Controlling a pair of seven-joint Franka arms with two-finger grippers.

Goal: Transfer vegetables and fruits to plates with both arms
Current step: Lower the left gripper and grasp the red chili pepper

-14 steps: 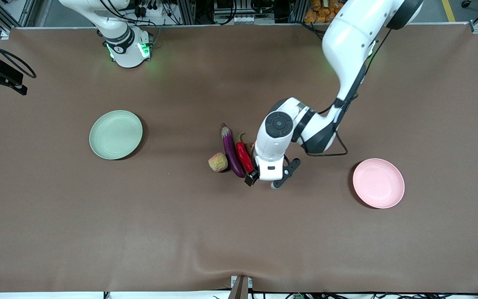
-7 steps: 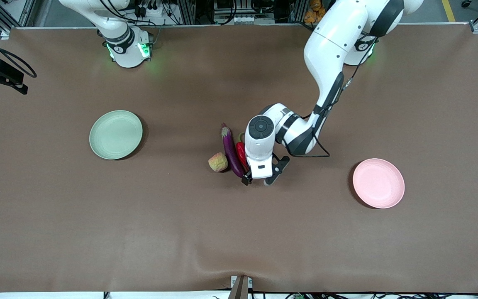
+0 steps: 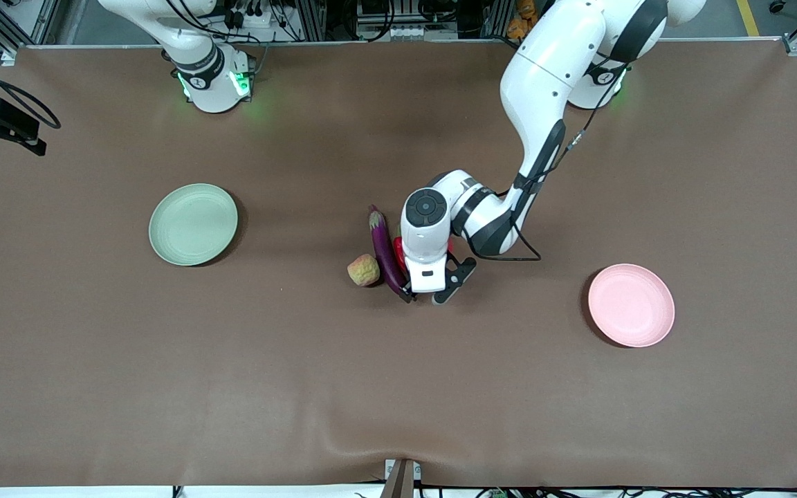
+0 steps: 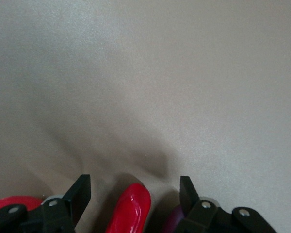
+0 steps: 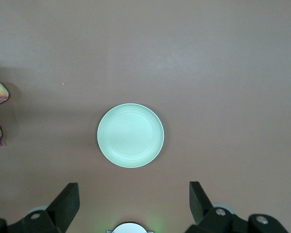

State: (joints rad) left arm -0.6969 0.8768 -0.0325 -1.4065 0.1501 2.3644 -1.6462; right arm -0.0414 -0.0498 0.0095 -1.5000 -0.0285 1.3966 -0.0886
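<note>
My left gripper (image 3: 423,296) is low over the vegetables in the middle of the table. In the left wrist view it (image 4: 135,181) stands open astride the tip of the red chili pepper (image 4: 131,208), with a gap on each side. The purple eggplant (image 3: 383,249) lies beside the chili (image 3: 399,247), against one finger (image 4: 186,191). The yellowish-pink peach (image 3: 363,270) sits beside the eggplant. The red apple is hidden under the left hand; a red strip (image 4: 12,200) shows by the other finger. My right gripper (image 5: 133,190) waits open, high over the pale green plate (image 5: 130,135).
The green plate (image 3: 193,223) lies toward the right arm's end of the table and the pink plate (image 3: 631,304) toward the left arm's end. The right arm's base (image 3: 212,76) stands at the table's edge. Brown cloth covers the table (image 3: 398,387).
My left hand has slid from beside the chili toward the eggplant and now covers most of the chili. The vegetables, peach and plates have not moved.
</note>
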